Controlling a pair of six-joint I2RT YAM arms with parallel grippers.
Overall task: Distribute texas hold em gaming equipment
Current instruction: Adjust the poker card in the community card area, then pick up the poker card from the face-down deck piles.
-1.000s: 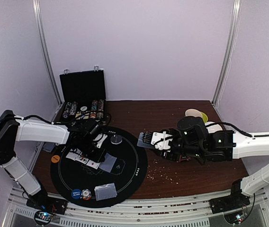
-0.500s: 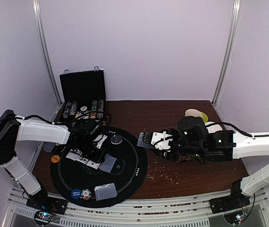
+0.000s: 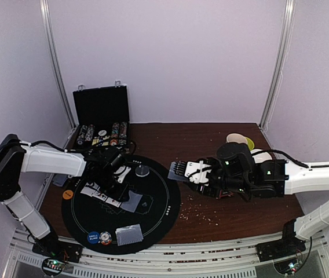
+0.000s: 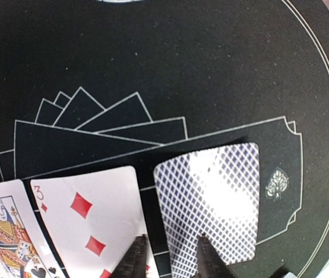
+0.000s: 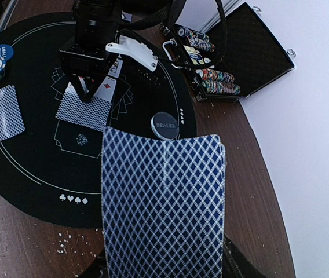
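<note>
My left gripper is low over the black round mat, jaws slightly apart and empty. One fingertip rests over a face-down blue-backed card lying flat on the mat. The other fingertip is beside the face-up three of diamonds, with a queen further left. My right gripper is shut on the deck of cards, held face down above the table right of the mat. A grey dealer disc lies on the mat.
Two face-down cards, a blue disc and a red-white chip stack sit at the mat's near edge, with an orange disc to the left. The open black case stands behind. Mug and yellow bowl are far right.
My left gripper's jaws have parted over the face-down card, which stays flat on the mat. The right arm and deck have not moved.
</note>
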